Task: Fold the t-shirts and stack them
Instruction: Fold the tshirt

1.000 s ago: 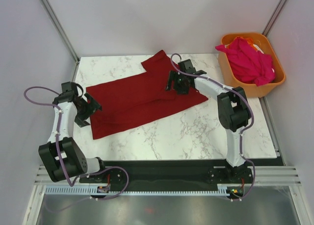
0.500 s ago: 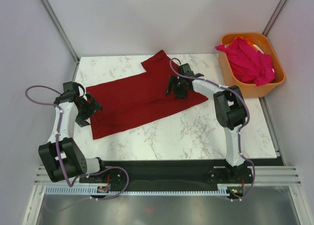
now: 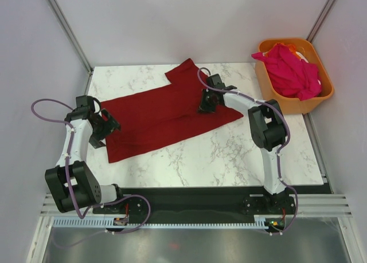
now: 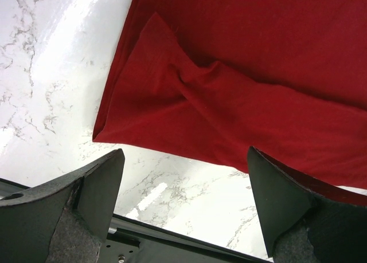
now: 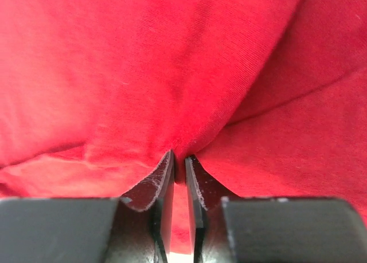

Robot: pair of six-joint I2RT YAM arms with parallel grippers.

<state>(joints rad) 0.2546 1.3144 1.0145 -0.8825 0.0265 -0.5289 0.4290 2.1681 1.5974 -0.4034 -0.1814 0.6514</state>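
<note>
So the crimson t-shirt [image 3: 166, 114] is lying mostly flat across the white marble-pattern table [image 3: 229, 154], laid out at a slant from the near-left corner up toward the far middle, with one sleeve poking out at the far end. Fabric looks like soft matte jersey, and you can see the fine knit up close in the right wrist view. There's a folded-over flap near its left edge with a couple of soft creases running through it.

The right gripper [image 3: 207, 102] is down on the shirt's right portion, jaws pinched nearly together with a little ridge of red cloth bunched up between the pads, so it's got a fold of the shirt clamped. The left gripper [image 3: 102, 127] is just at the shirt's left hem with its jaws spread wide and nothing between them; from its wrist cam the felt-lined fingers [image 4: 92, 194] frame the hem corner and the glossy tabletop.

The magenta t-shirt [image 3: 291, 73] is crumpled in a heap inside the orange plastic tub [image 3: 269, 85] sitting off the table's far-right corner, well apart from both arms.
</note>
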